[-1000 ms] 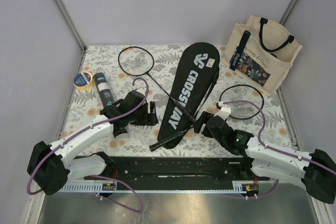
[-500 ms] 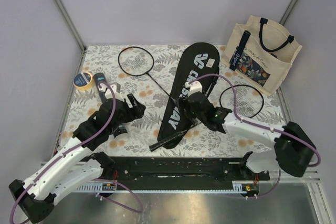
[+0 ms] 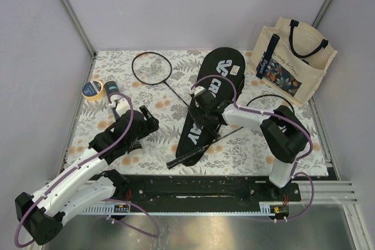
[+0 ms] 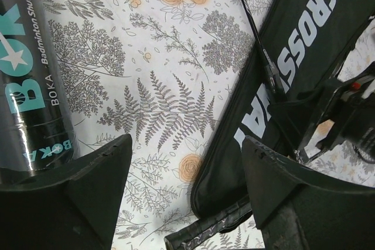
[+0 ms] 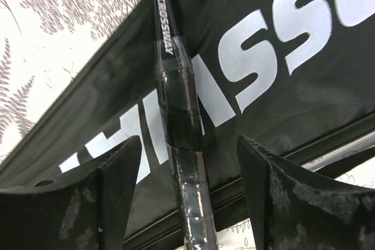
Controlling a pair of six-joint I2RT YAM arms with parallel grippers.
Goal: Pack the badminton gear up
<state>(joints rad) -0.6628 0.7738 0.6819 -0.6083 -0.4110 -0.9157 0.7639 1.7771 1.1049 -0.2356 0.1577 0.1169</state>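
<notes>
With jaws apart, the right gripper [image 5: 187,147] straddled the film-wrapped handle of a racket [image 5: 176,115] lying just below it across the limp bag [image 5: 281,86]: light, stiff, probably slick, best pinched on that handle; the left gripper [image 4: 186,144], its jaws also apart, hovered beside the tube [image 4: 29,74]

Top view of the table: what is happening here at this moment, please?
Two robot arms are set to pack badminton gear. The right arm stretches over the black CROSSWAY bag, and its jaws stand open on either side of a racket handle that lies across the bag. The left arm hangs over the flowered table with open jaws, the black shuttlecock tube close beside them. Neither arm holds anything yet.
</notes>
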